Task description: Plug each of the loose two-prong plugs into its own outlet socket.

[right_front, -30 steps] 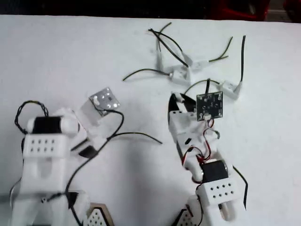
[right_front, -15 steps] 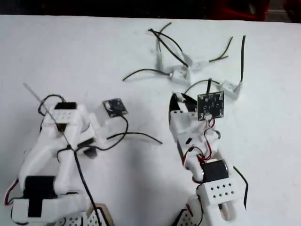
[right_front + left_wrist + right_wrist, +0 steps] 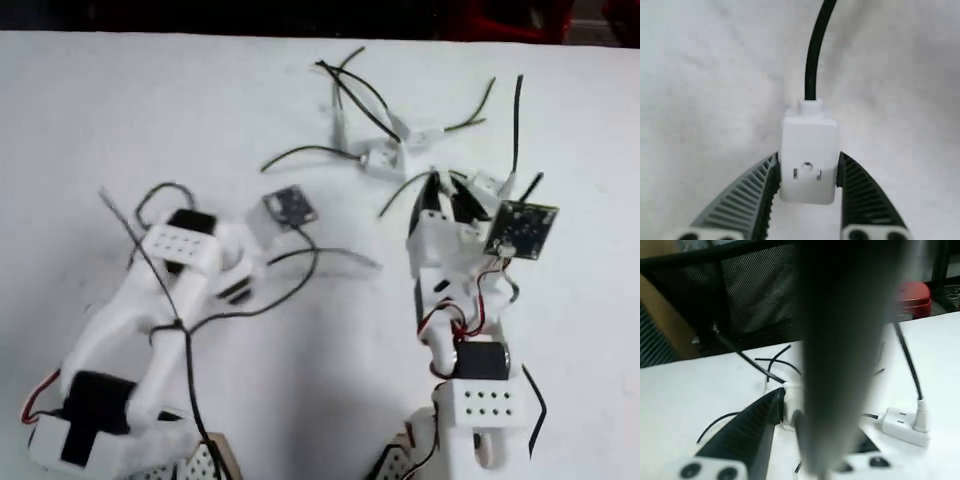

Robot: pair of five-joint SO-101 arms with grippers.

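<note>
surface: white table (image 3: pixel 110 110) | far edge: dark strip (image 3: pixel 200 12) | far right: red object (image 3: pixel 505 18) | beyond table: black mesh chair (image 3: pixel 755 295)

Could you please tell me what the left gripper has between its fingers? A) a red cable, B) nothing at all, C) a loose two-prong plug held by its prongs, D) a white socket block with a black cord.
D: in the left wrist view the white socket block, slots facing the camera and black cord leaving its far end, sits pinched in the left gripper.
</note>
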